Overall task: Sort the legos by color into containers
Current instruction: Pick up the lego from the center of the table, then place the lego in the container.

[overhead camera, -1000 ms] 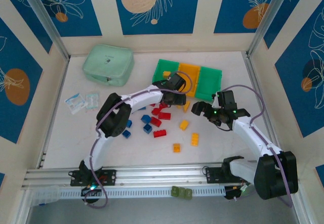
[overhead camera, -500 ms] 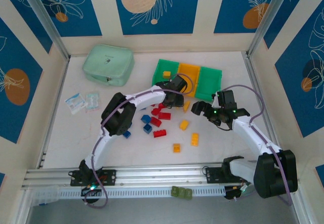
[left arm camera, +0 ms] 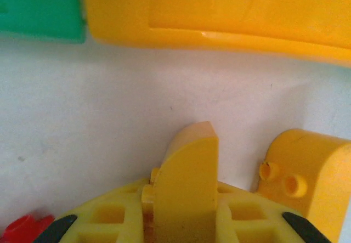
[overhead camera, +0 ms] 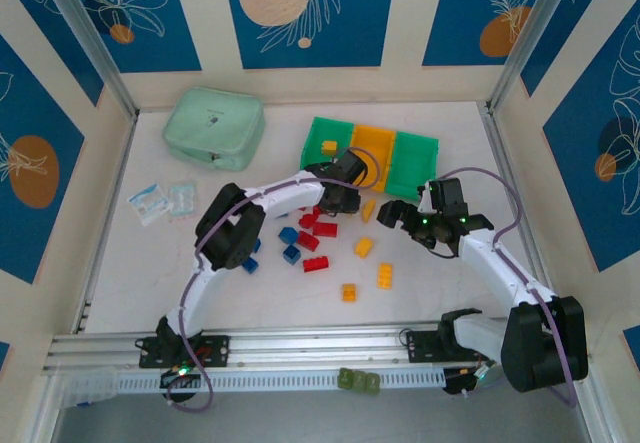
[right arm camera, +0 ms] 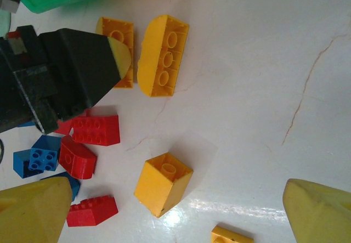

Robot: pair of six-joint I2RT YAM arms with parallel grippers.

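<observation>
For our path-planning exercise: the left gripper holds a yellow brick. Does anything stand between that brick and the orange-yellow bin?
Nothing visible does. In the left wrist view, bare table lies between the held yellow brick and the orange-yellow bin. A second yellow brick sits to the right, off that line.

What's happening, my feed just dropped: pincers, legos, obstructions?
Left pincer shut on yellow lego, near orange-yellow bin. Right pincer open, empty. Second yellow brick alongside, not blocking.
</observation>
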